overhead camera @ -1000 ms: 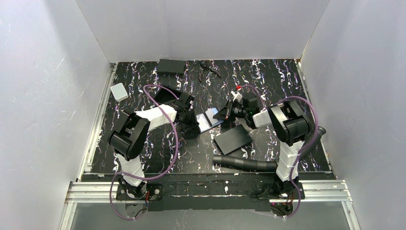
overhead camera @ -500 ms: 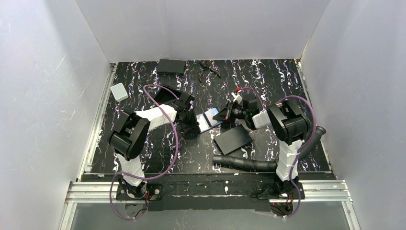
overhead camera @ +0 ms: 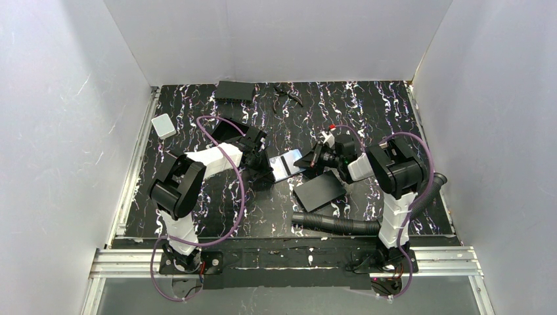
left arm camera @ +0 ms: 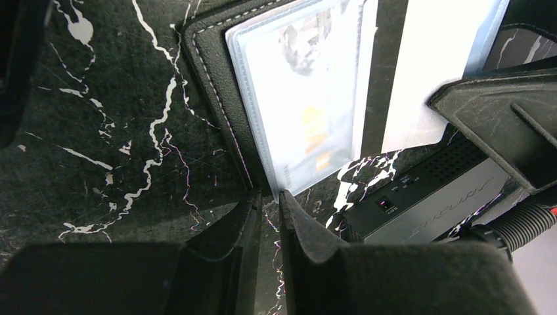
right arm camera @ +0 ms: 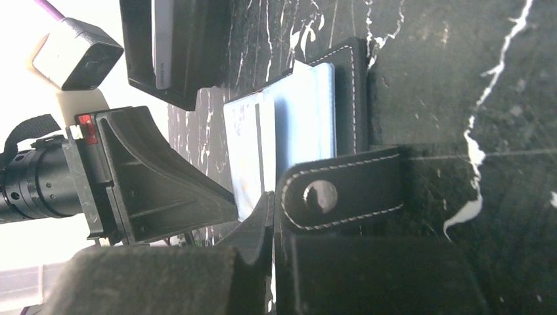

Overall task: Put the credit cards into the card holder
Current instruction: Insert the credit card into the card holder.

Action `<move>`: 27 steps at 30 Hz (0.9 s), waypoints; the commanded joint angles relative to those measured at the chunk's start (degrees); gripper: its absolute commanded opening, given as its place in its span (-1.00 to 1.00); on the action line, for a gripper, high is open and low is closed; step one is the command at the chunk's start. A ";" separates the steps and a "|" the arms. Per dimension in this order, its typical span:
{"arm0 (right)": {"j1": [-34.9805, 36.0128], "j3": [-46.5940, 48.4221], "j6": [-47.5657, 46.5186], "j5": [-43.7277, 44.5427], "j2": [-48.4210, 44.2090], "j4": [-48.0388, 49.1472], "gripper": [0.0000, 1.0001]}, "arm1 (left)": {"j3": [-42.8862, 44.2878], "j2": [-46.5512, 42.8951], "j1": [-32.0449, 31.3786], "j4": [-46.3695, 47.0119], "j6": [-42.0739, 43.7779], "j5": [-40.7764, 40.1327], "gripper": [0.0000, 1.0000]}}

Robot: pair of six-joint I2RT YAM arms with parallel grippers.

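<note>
Both arms reach in low over the desk (overhead camera: 368, 105), forearms angled inward, and the two hands face each other mid-surface. The left hand (left arm camera: 268, 197) is nearly closed, its fingertips pinching the bottom corner of the open card holder (left arm camera: 210, 85), which lies flat. Opposite it, the right hand (right arm camera: 269, 200) has its fingers clamped tight on a pale credit card (left arm camera: 433, 65), whose free end sits over the holder, just beside the clear window pocket (left arm camera: 302, 98). The holder's snap strap (right arm camera: 341, 190) lies against the right fingers.
</note>
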 commanded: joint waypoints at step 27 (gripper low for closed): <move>1.14 4.70 -2.47 -3.34 1.50 -3.22 -0.97 | -0.53 2.89 -0.38 -0.90 0.96 -2.75 -0.71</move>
